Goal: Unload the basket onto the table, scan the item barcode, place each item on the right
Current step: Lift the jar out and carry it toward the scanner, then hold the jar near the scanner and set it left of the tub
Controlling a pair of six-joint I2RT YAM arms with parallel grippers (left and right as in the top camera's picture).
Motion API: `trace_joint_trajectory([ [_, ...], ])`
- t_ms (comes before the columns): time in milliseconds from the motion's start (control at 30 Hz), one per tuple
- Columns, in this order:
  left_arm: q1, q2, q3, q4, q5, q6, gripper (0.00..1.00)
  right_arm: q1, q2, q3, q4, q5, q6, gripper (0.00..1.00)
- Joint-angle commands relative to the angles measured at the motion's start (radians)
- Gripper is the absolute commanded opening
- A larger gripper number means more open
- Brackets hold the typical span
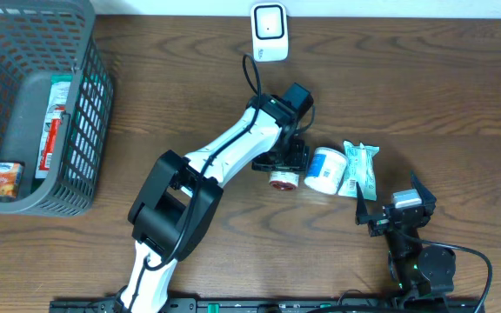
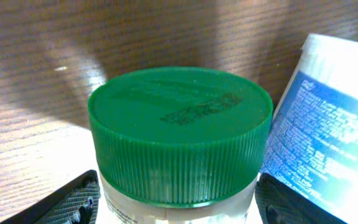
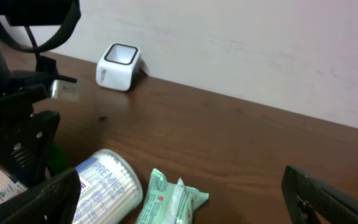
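The item between my left gripper's [image 1: 283, 170] fingers is a jar [image 1: 283, 180] with a green ribbed cap [image 2: 179, 124], lying on the wooden table at centre. In the left wrist view the black fingers [image 2: 73, 202] flank the jar's clear body just below the cap, with a thin gap on each side, so the left gripper [image 2: 179, 200] is open around it. No barcode shows in the left wrist view. The white scanner [image 1: 269, 32] stands at the table's far edge, also in the right wrist view [image 3: 118, 65]. My right gripper [image 1: 390, 202] hovers wide open at the lower right, holding nothing [image 3: 182, 193].
A white cotton-swab tub with a blue label [image 1: 324, 170] lies right beside the jar. A green packet [image 1: 359, 169] is just right of the tub. A grey mesh basket [image 1: 85, 113] with several packets stands at the far left.
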Motion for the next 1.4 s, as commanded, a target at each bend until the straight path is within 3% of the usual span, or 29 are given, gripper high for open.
trace_joint_trajectory([
  [0, 0.014, -0.037, 0.040, -0.004, -0.003, 0.002, 0.76, 0.006, -0.005, -0.002, -0.004, -0.002, 0.000, 0.99],
  [67, 0.018, -0.051, 0.040, -0.005, -0.007, 0.003, 0.80, 0.006, -0.005, -0.002, -0.004, -0.002, 0.000, 0.99],
  [433, 0.105, -0.166, 0.040, -0.024, -0.056, 0.025, 0.80, 0.006, -0.005, -0.002, -0.004, -0.002, 0.000, 0.99],
  [467, 0.125, -0.171, 0.040, -0.053, -0.097, 0.026, 0.57, 0.006, -0.005, -0.002, -0.004, -0.002, 0.000, 0.99],
  [533, 0.138, -0.170, 0.034, -0.088, -0.133, 0.034, 0.30, 0.006, -0.005, -0.002, -0.004, -0.002, 0.000, 0.99],
  [567, 0.140, -0.169, 0.023, -0.095, -0.149, 0.043, 0.19, 0.006, -0.005, -0.002, -0.004, -0.002, 0.000, 0.99],
  [633, 0.140, -0.169, -0.012, -0.095, -0.171, 0.062, 0.09, 0.006, -0.005, -0.002, -0.004, -0.002, 0.000, 0.99],
  [1000, 0.094, -0.167, -0.291, 0.164, -0.153, 0.053, 0.09, 0.006, -0.005, -0.002, -0.004, -0.002, 0.000, 0.99],
  [1367, 0.032, -0.167, -0.296, 0.183, -0.066, 0.051, 0.11, 0.006, -0.005, -0.002, -0.004, -0.002, 0.000, 0.99],
])
